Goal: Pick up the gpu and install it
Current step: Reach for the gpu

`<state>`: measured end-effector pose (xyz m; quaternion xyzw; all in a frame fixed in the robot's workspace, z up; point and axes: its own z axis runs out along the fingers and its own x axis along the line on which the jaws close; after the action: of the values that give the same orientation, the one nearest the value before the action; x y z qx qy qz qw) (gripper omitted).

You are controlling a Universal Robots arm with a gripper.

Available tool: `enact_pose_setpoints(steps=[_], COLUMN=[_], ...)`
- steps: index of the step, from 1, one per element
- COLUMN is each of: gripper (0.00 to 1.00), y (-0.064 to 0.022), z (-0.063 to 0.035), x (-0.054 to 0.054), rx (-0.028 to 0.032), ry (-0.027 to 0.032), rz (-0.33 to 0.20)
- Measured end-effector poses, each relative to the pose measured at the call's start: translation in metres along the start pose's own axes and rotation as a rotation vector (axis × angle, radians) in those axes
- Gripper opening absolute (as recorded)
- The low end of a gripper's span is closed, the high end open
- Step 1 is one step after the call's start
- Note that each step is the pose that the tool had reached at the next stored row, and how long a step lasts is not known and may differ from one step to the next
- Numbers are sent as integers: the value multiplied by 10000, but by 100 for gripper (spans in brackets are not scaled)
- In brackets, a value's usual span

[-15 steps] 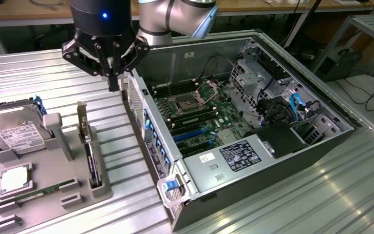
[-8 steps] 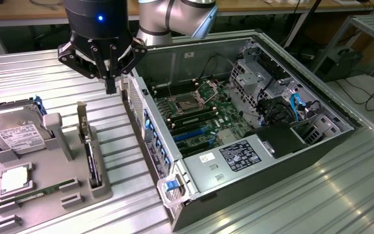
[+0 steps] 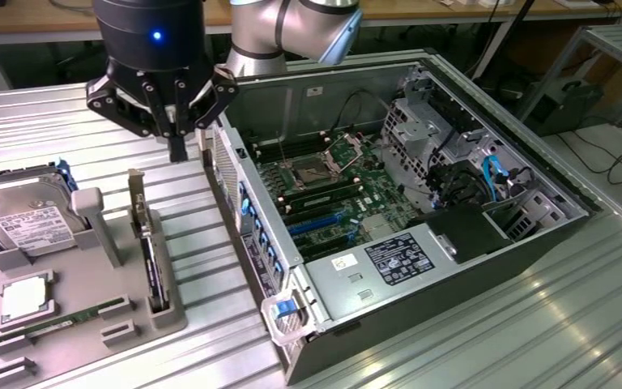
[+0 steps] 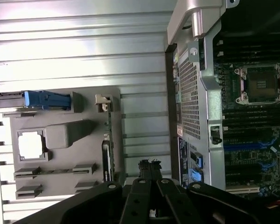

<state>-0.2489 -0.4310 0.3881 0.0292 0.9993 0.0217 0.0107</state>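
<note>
**One clenched end effector, nothing in it; card upright in its rack**

One pair of fingers, pressed together and empty: the end effector (image 3: 178, 150) hangs over the ribbed desk (image 3: 505, 340), above the gap between the grey rack (image 3: 106, 316) and the open computer case (image 3: 527, 243). Nearer the camera and a little toward the exterior view's left, the graphics card (image 3: 151, 243) stands on edge in the rack's slot. It looks thin and dark, with what seems to be its metal bracket at the far end. A hard drive (image 3: 25, 219) sits further left in the same rack.

The step in hand looks like the approach to the card. Done well, I judge, it means setting the fingers squarely across that thin top edge, clear of the bracket. The descent should be plumb, so the card is not tipped in its slot.
</note>
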Motion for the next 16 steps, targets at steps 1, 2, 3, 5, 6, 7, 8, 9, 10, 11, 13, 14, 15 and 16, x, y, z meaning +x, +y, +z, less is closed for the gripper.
enact_pose_setpoints(steps=[1, 2, 3, 5, 6, 7, 8, 9, 10, 11, 13, 14, 15, 16], gripper=[11, 11, 11, 11, 11, 11, 11, 11, 11, 11, 11, 11, 11, 11], y=[-5, -11, -15, -26, -34, -38, -42, -46, -50, -55, -63, -67, -72, -75], z=[0, 0, 0, 1, 1, 1, 2, 2, 2, 3, 3, 4, 4, 4], x=[7, 16, 23, 36, 47, 52, 59, 66, 71, 77, 89, 96, 104, 110], rx=[0, 0, 0, -1, -1, -1, -1, -1, -1, -1, 0, -1, -1, -1], ry=[0, 0, 1, 0, 1, 1, 0, 0, 1, 1, 1, 1, 1, 1], rz=[-2, -5, -8, -13, -17, -19, -20, -22, -24, -26, -30, -32, -33, -34])
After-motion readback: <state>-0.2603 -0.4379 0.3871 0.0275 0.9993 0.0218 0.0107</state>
